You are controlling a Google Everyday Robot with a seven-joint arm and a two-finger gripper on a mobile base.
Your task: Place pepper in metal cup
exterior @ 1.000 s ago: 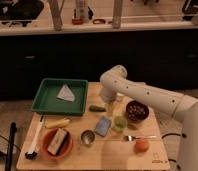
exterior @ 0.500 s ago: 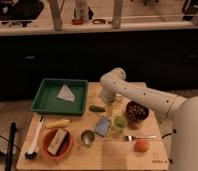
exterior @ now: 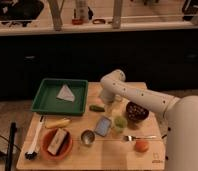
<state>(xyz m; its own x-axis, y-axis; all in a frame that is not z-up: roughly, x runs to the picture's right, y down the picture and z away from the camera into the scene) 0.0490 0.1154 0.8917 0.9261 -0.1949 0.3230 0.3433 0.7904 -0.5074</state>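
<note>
The pepper (exterior: 96,107) is a small dark-green piece lying on the wooden table (exterior: 117,155), just right of the green tray's near corner. The metal cup (exterior: 87,137) is a small shiny steel cup standing upright near the table's front, right of the orange bowl. My gripper (exterior: 109,103) hangs down from the white arm (exterior: 142,97), close to the right of the pepper and well behind the metal cup. It is partly hidden by the wrist.
A green tray (exterior: 44,102) with a white cloth (exterior: 66,92) sits at the back left. A yellow corn-like piece (exterior: 57,123), orange bowl (exterior: 48,148), white brush (exterior: 36,140), blue item (exterior: 103,126), light-green cup (exterior: 120,122), dark bowl (exterior: 137,111), fork (exterior: 139,137) and orange fruit (exterior: 141,145) crowd the table.
The white arm's large link at the right has come a little farther into view. The gripper stays close to the pepper. Nothing on the table has moved.
</note>
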